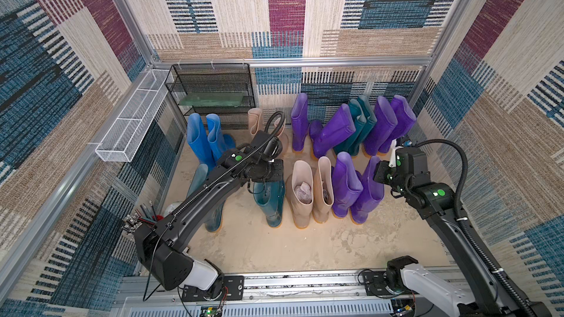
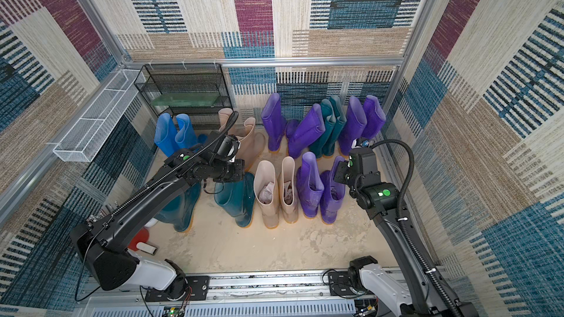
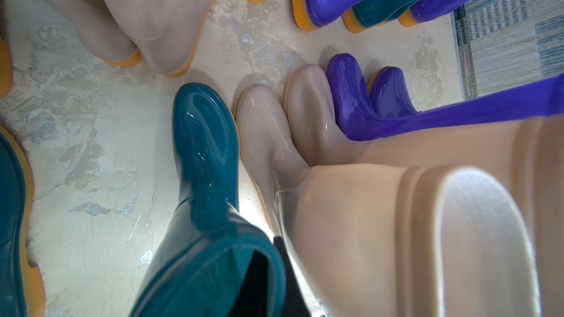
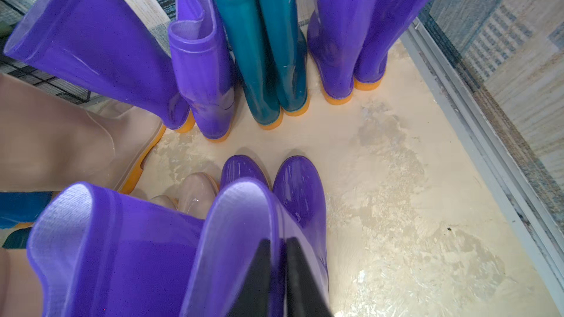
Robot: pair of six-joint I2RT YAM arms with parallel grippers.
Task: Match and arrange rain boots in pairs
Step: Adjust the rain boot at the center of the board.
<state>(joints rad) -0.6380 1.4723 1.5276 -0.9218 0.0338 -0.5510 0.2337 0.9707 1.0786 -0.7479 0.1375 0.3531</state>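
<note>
Patchwork woven panels close in a beige mottled surface (image 1: 290, 248) where the glossy rubber rain boots (image 2: 309, 196) stand in two rows, long axes upright, orange soles down. I have the left fingers (image 3: 259, 285) straddling the cuff of a dark teal rubber boot (image 3: 201, 147) near centre, one finger inside the shaft, one outside, pinched on the rubber. The right fingers (image 4: 294, 269) are clamped the same way on the cuff of a purple rubber boot (image 4: 300, 190) at 3 o'clock, last in the near row. Both wrist views show this row's toes aimed at 12 o'clock; the top views leave that unclear. Between the two held boots stand a beige rubber pair (image 1: 300, 211) and the purple mate (image 1: 345, 190), packed close. A second teal boot (image 1: 215, 219) sits at 8 o'clock, bare surface between it and the held one. Far row: a tilted purple boot (image 1: 332, 132) leans toward 1 o'clock beside a teal pair (image 1: 363, 123); a bright blue pair (image 1: 198, 141) stands at 11. Open room runs along 6 o'clock by the aluminium rail (image 1: 305, 283) and at 4 o'clock beyond the held purple boot. Only the top views show crumpled paper (image 1: 302, 194) inside the beige shafts.
</note>
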